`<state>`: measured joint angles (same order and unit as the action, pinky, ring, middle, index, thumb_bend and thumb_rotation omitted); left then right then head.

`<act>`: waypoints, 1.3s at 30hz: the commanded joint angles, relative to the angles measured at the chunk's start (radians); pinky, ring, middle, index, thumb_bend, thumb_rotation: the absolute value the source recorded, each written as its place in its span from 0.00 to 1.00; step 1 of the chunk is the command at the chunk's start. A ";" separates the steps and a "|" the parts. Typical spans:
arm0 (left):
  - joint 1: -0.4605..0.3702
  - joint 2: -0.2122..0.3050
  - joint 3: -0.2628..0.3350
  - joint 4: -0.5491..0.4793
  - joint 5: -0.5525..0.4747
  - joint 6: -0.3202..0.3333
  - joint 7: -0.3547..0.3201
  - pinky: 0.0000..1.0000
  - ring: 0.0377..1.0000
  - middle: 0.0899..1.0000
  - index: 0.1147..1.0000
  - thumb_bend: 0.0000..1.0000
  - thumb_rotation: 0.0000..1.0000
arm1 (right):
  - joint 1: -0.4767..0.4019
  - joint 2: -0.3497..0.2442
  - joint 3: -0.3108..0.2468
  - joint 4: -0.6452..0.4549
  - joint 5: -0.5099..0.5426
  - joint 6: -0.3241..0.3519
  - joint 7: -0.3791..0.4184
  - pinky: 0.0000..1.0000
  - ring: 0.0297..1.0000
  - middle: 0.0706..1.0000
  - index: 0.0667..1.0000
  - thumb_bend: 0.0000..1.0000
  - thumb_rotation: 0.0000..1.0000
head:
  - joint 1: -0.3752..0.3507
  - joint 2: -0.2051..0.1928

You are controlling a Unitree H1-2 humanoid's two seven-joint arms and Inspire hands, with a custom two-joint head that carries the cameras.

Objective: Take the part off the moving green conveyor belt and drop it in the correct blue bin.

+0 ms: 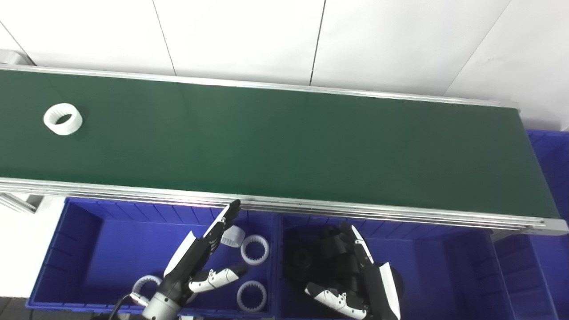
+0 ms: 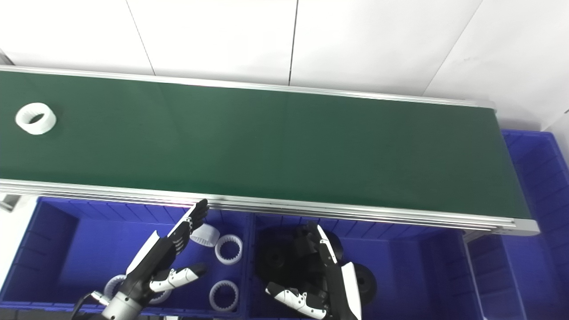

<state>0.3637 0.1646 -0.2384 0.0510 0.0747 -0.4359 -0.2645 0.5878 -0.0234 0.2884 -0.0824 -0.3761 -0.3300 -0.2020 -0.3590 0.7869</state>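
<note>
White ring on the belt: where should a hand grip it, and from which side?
Probably from above: the white ring lies flat on the green belt, hole upward. Pinch across its wall or outer rim. The open left hand is on its side.

One white ring (image 1: pixel 62 118) on the belt (image 1: pixel 284 146), five white rings (image 1: pixel 254 250) in the left bin (image 1: pixel 80 249).

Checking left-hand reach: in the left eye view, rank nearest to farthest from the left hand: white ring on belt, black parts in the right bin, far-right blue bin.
From the left hand:
1. Black parts, neighbouring bin, right.
2. White ring, belt's far left.
3. Far-right blue bin, beyond belt's end.
</note>
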 commanded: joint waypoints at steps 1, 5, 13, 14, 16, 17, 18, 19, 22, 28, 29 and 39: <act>-0.009 0.013 -0.008 -0.013 0.016 -0.034 0.033 1.00 1.00 1.00 1.00 0.74 0.57 | 0.009 0.005 -0.002 -0.017 -0.001 -0.060 -0.007 0.86 0.88 0.91 0.92 0.82 0.41 | 0.010 -0.002; -0.009 0.018 -0.018 -0.012 0.040 -0.034 0.087 0.99 1.00 1.00 1.00 0.75 0.59 | 0.005 0.007 -0.001 -0.010 0.003 -0.062 -0.004 0.87 0.89 0.90 0.92 0.82 0.41 | 0.016 -0.007; -0.015 0.020 -0.032 0.010 0.020 -0.034 0.119 0.99 1.00 1.00 1.00 0.76 0.55 | 0.001 0.008 -0.001 0.017 -0.005 -0.078 -0.011 0.87 0.89 0.90 0.93 0.83 0.41 | 0.071 -0.049; -0.019 0.022 -0.039 0.020 0.013 -0.034 0.116 0.99 1.00 1.00 1.00 0.75 0.54 | 0.000 0.005 -0.003 0.027 -0.008 -0.087 -0.015 0.87 0.89 0.89 0.93 0.83 0.42 | 0.136 -0.080; -0.029 0.022 -0.055 0.043 0.002 -0.034 0.116 0.98 1.00 1.00 1.00 0.74 0.52 | -0.002 -0.005 -0.009 0.047 -0.004 -0.109 -0.018 0.87 0.89 0.89 0.93 0.83 0.43 | 0.241 -0.122; -0.034 0.021 -0.063 0.055 -0.002 -0.034 0.119 0.97 1.00 1.00 1.00 0.73 0.50 | -0.003 -0.012 -0.012 0.057 0.000 -0.119 -0.018 0.86 0.89 0.90 0.94 0.82 0.44 | 0.257 -0.130; -0.038 0.015 -0.074 0.072 -0.004 -0.034 0.131 0.96 1.00 1.00 0.99 0.73 0.49 | -0.004 -0.022 -0.013 0.066 0.017 -0.129 -0.016 0.86 0.89 0.90 0.94 0.82 0.44 | 0.334 -0.168; -0.042 0.013 -0.082 0.084 -0.005 -0.034 0.142 0.94 0.98 1.00 0.98 0.74 0.47 | -0.005 -0.030 -0.012 0.073 0.030 -0.135 -0.015 0.86 0.88 0.90 0.94 0.82 0.44 | 0.334 -0.168; -0.039 0.004 -0.104 0.099 0.008 -0.034 0.181 0.91 0.96 0.98 0.95 0.76 0.43 | -0.017 -0.058 0.008 0.099 0.072 -0.140 -0.043 0.86 0.85 0.92 0.95 0.81 0.43 | 0.431 -0.243; -0.024 -0.012 -0.106 0.077 0.010 -0.034 0.237 0.80 0.88 0.90 0.86 0.86 0.42 | -0.035 -0.083 0.031 0.128 0.103 -0.139 -0.060 0.96 0.76 0.95 0.99 0.82 0.47 | 0.473 -0.293; -0.025 -0.014 -0.102 0.074 -0.001 -0.034 0.236 0.80 0.87 0.90 0.85 0.87 0.41 | -0.035 -0.083 0.031 0.128 0.102 -0.139 -0.058 0.96 0.74 0.95 0.99 0.82 0.47 | 0.473 -0.297; -0.078 -0.032 0.023 -0.067 -0.046 -0.034 0.252 0.68 0.81 0.88 0.85 0.85 0.45 | -0.047 -0.068 0.032 0.136 0.082 -0.140 -0.071 0.98 0.75 0.95 1.00 0.82 0.46 | 0.450 -0.302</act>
<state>0.3113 0.1267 -0.2294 0.0344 0.0265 -0.4348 -0.0306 0.5403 -0.0979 0.3146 0.0689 -0.2914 -0.4108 -0.2615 0.0906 0.4832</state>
